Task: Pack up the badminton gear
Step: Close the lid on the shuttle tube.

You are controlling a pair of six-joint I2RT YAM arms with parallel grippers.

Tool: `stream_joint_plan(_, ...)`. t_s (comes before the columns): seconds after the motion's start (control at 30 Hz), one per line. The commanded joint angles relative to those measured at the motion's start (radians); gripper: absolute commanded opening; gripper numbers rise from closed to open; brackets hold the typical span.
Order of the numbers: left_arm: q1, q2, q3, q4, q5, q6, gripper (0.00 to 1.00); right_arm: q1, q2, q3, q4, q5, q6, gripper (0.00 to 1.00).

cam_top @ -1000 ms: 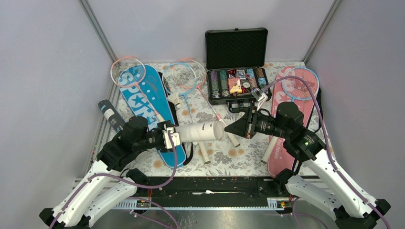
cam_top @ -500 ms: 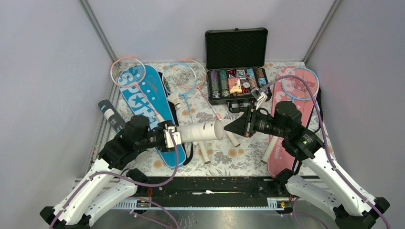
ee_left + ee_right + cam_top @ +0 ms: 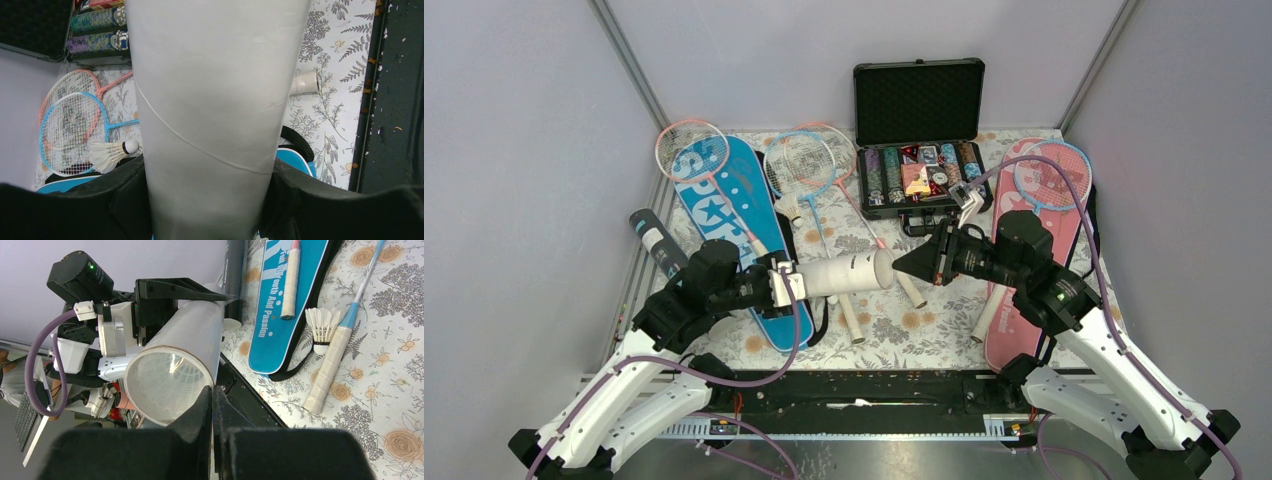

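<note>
My left gripper (image 3: 786, 288) is closed round the base of a long white tube (image 3: 844, 275), which it holds tilted above the table with its open mouth facing right. In the left wrist view the tube (image 3: 210, 100) fills the space between the black fingers (image 3: 100, 200). My right gripper (image 3: 899, 268) is shut and empty, its tips at the rim of the tube's mouth (image 3: 167, 385); a white ribbed shape shows inside. A shuttlecock (image 3: 322, 327) lies beside a racket grip. A dark tube (image 3: 656, 242) lies at the left. Rackets (image 3: 799, 165) rest on the blue cover (image 3: 724, 220) and the pink cover (image 3: 1014, 330).
An open black case of poker chips (image 3: 919, 150) stands at the back, just behind my right gripper. White racket grips (image 3: 851, 318) lie under the raised tube. Grey walls close the left, back and right sides. A black rail (image 3: 864, 385) runs along the near edge.
My right gripper's tip has edged slightly left, toward the tube's mouth. The left gripper holds the tube much as before.
</note>
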Motion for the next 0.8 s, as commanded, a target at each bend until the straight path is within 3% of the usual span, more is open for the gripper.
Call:
stream_joint_plan(0.0, -0.007, -0.006, 0.059, 0.067, 0.052, 0.000, 0.30, 0.015, 0.012, 0.039, 0.005, 0.015, -0.025, 0.00)
stream_joint_plan(0.13, -0.006, -0.010, 0.059, 0.067, 0.050, 0.001, 0.30, 0.017, 0.006, 0.036, -0.001, 0.014, -0.025, 0.02)
stream_joint_plan(0.3, -0.006, -0.016, 0.063, 0.067, 0.055, -0.004, 0.30, 0.017, -0.002, 0.032, 0.009, 0.004, -0.006, 0.37)
stream_joint_plan(0.4, -0.007, -0.018, 0.068, 0.067, 0.071, -0.009, 0.30, 0.017, 0.000, 0.023, 0.033, -0.011, 0.014, 0.49)
stream_joint_plan(0.77, -0.007, 0.003, 0.103, 0.164, 0.170, -0.082, 0.29, 0.019, 0.033, -0.039, 0.114, -0.081, 0.079, 0.56)
